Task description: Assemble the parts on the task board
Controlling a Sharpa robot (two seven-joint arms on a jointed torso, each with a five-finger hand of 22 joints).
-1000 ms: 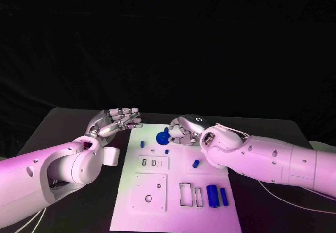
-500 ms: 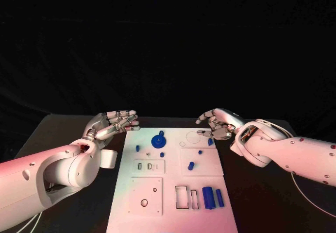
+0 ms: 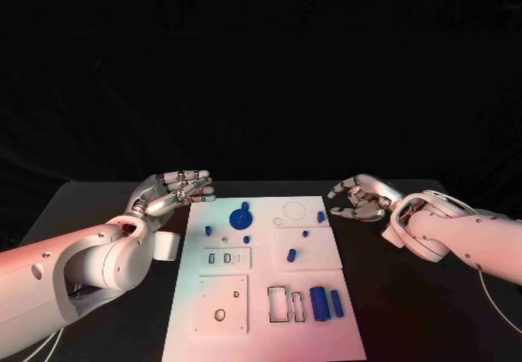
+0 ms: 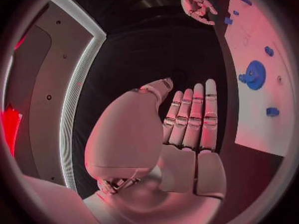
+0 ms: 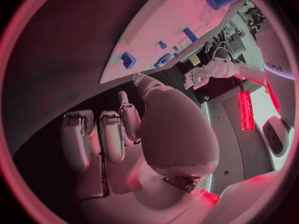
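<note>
The white task board (image 3: 272,332) lies in the middle of the black table. A blue gear (image 3: 239,219) sits near its far left corner, with small blue parts (image 3: 292,256) scattered around it. Two blue cylinders (image 3: 319,303) lie near the board's front right. My left hand (image 3: 174,192) hovers just off the board's far left corner, fingers straight and empty; the left wrist view shows this hand (image 4: 187,129) beside the gear (image 4: 254,75). My right hand (image 3: 362,197) hangs off the board's far right edge, fingers loosely bent and holding nothing, with a small blue part (image 5: 129,59) ahead of this hand (image 5: 124,134).
Rectangular slots (image 3: 288,303) and plates with holes (image 3: 221,302) mark the board's near half. Bare black table (image 3: 435,317) runs along both sides of the board. Across the board, each wrist view catches the other hand (image 4: 196,2) (image 5: 209,72).
My right hand has drawn back from over the blue gear to the right, off the board's edge, with nothing in it. The gear stays on the board. My left hand has held still.
</note>
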